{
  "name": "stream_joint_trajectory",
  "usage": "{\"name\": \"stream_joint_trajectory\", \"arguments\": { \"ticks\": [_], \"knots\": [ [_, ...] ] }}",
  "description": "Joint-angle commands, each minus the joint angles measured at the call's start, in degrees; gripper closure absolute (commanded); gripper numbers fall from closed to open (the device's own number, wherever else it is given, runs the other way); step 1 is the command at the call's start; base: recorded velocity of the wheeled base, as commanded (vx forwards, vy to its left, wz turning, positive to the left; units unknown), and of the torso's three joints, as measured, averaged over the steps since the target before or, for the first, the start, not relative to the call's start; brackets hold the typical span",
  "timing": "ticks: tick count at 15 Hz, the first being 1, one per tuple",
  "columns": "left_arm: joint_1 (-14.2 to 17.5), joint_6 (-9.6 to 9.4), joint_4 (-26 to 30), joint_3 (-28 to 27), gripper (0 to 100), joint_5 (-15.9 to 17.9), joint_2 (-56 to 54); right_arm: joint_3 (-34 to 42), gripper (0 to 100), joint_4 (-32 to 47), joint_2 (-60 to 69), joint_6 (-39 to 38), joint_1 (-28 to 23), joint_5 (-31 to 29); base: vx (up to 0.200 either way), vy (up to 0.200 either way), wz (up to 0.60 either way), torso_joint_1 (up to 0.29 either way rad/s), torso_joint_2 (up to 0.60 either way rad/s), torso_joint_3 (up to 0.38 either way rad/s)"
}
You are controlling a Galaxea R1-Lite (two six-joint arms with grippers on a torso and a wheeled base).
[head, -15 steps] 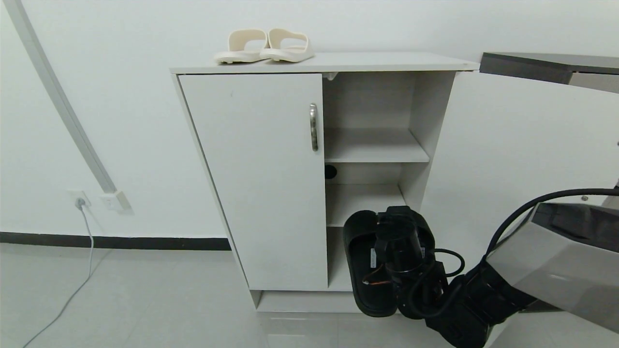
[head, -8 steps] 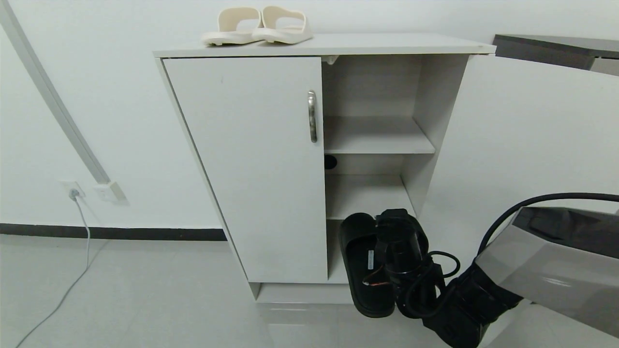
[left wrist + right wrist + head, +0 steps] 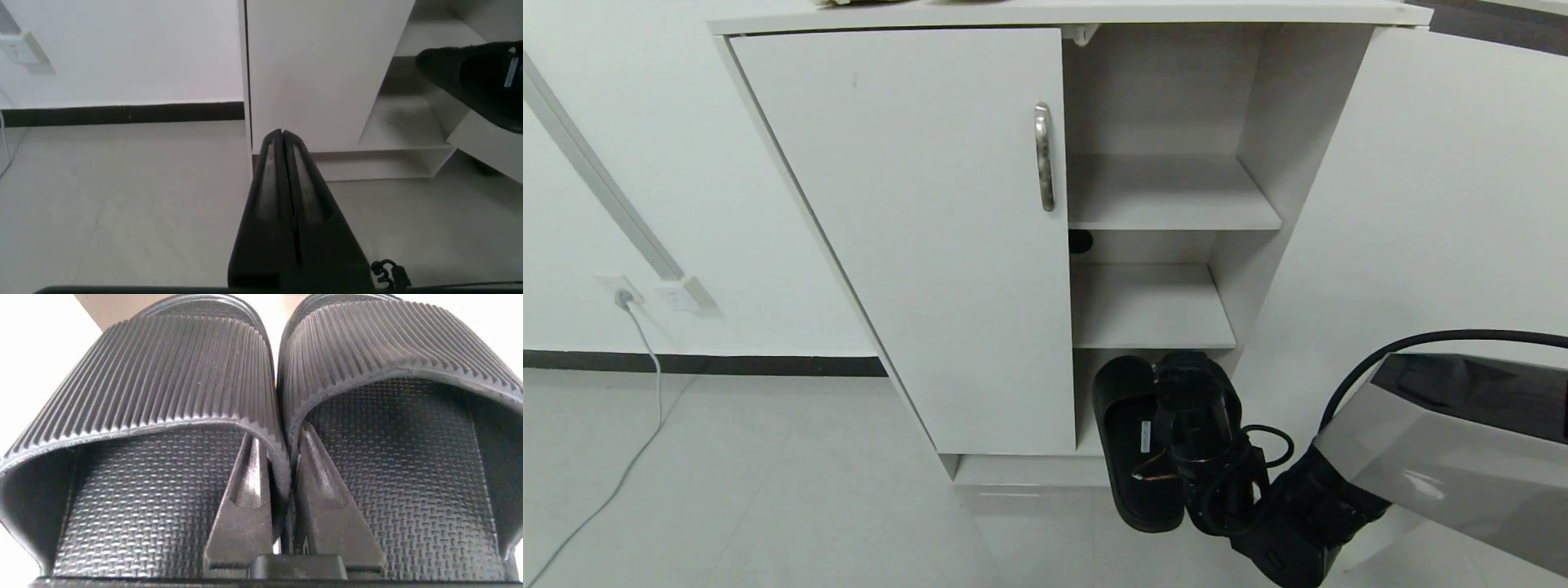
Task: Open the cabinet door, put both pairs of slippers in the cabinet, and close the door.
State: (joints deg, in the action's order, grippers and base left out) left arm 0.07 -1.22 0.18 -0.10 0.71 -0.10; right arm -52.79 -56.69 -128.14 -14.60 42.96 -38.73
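The white cabinet has its left door closed and its right door swung wide open, showing bare shelves. A pair of black slippers hangs side by side in front of the bottom compartment, toes toward it. My right gripper is shut on the black slippers. One finger sits inside each slipper, pinching the two adjoining strap sides together. My left gripper is shut with nothing in it. It hangs low over the floor, in front of the closed door.
A metal handle runs down the closed door's edge. A wall socket with a grey cable and a slanted grey conduit lie left of the cabinet. Open floor spreads in front and to the left.
The whole head view has shifted: the cabinet looks nearer and its top has slid up to the frame's edge. Against the cabinet, the black slippers now sit lower, toes under the lower shelf.
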Motion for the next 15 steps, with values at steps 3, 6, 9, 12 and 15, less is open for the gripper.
{"name": "stream_joint_trajectory", "arguments": {
  "ticks": [3, 6, 9, 12, 15],
  "knots": [
    [0.01, 0.08, -0.01, 0.01, 100, 0.00, 0.10, 2.16, 100, -10.20, -1.50, 5.11, -0.42, -0.38, 0.000, 0.000, 0.00, 0.004, 0.00, -0.040],
    [0.01, 0.08, -0.01, 0.01, 100, 0.00, 0.10, 2.86, 100, -17.49, -3.17, 9.07, -1.83, -0.38, 0.000, 0.000, 0.00, 0.000, 0.00, 0.000],
    [0.01, 0.08, -0.01, 0.01, 100, 0.00, 0.10, 2.86, 100, -17.49, -3.44, 9.07, -2.35, -0.29, 0.000, 0.000, 0.00, 0.000, 0.00, 0.000],
    [0.01, 0.08, -0.01, 0.01, 100, 0.00, 0.10, 2.86, 100, -17.67, -3.35, 9.16, -2.71, -0.38, 0.000, 0.000, 0.00, 0.000, 0.00, 0.000],
    [0.01, 0.08, -0.01, 0.01, 100, 0.00, 0.10, 3.21, 100, -17.67, -3.35, 9.42, -2.71, -0.38, 0.200, 0.000, 0.00, -0.004, 0.00, 0.001]
  ]
}}
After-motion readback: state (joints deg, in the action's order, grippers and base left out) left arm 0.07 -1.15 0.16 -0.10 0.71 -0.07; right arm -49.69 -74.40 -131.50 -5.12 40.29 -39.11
